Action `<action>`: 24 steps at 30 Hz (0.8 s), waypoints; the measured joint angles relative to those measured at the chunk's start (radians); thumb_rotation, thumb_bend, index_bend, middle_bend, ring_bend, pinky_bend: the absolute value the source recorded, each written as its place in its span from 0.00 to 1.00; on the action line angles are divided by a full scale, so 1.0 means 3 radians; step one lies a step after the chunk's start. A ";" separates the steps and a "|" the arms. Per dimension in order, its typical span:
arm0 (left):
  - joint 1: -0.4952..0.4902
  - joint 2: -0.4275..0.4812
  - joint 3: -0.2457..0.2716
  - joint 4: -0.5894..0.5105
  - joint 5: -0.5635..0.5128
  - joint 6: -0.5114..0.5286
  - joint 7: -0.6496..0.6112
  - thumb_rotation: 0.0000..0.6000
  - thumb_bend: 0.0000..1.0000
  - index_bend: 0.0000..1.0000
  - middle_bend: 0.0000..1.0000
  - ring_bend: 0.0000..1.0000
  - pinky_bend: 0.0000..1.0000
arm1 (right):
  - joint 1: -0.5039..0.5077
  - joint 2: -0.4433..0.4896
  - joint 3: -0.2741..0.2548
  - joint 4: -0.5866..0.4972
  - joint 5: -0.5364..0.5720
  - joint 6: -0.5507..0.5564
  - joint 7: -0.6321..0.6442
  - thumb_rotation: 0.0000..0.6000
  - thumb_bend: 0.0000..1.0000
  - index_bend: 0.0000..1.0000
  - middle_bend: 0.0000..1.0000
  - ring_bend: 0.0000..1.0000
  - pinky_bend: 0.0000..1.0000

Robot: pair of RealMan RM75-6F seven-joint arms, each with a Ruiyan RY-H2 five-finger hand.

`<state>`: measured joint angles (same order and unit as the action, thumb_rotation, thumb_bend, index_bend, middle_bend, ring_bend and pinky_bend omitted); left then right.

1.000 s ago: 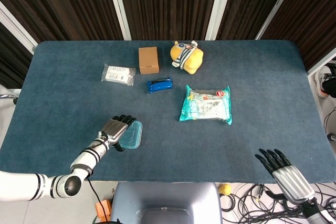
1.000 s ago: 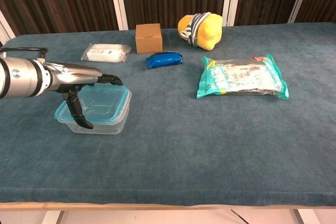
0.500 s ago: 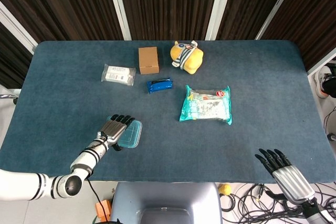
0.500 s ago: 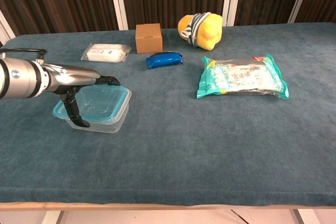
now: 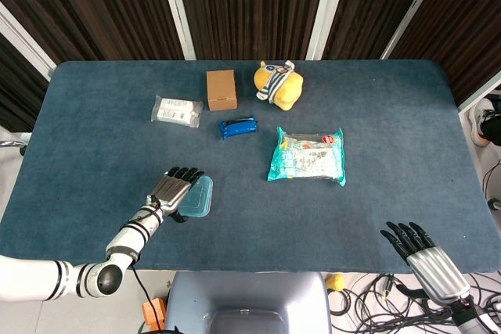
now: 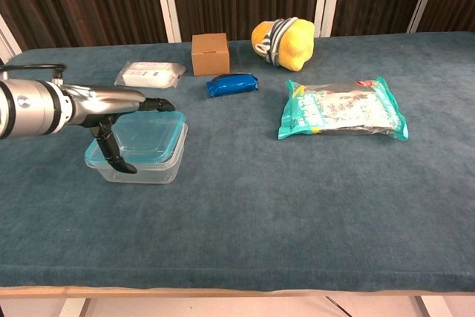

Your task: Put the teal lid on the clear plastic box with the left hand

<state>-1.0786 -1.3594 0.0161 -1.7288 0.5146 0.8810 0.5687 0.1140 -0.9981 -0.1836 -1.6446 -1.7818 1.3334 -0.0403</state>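
Surface: blue felt-covered table before dark slatted panels; all items rest on it.
Right hand: seen at the near edge in the head view only; fingers are spread, nothing is held, well apart from the work.
Left hand: laid over the left part of the lid, fingers extended across the top and the thumb hooked down the near side; the lid appears to be gripped between them.
Lid: teal, placed on top of the box, near the table's left front.
Box: clear plastic, upright under the lid.
Progress: lid is not yet seated; its far side stands off the rim. Pressing down and release remain.
Change: box and lid are shifted slightly right since one second ago; the lid, tilted half a second ago, is still tilted.
Beyond: blue pouch, wipes packet, white packet, cardboard box, yellow plush toy.
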 measured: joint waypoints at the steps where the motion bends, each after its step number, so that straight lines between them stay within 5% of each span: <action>1: 0.0000 -0.0005 0.0000 0.0001 -0.0001 0.0014 0.0014 1.00 0.19 0.00 0.00 0.00 0.01 | 0.0001 0.0001 0.0000 0.0000 0.0000 0.0000 0.0001 1.00 0.03 0.00 0.00 0.00 0.00; 24: 0.0088 0.0004 -0.0060 -0.0059 0.0065 0.0108 -0.0004 1.00 0.14 0.00 0.00 0.00 0.00 | -0.0001 -0.0001 -0.0002 0.0011 -0.0019 0.0013 0.0020 1.00 0.03 0.00 0.00 0.00 0.00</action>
<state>-1.0521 -1.3581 -0.0018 -1.7464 0.5342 0.9135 0.5674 0.1137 -0.9983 -0.1841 -1.6412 -1.7876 1.3375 -0.0344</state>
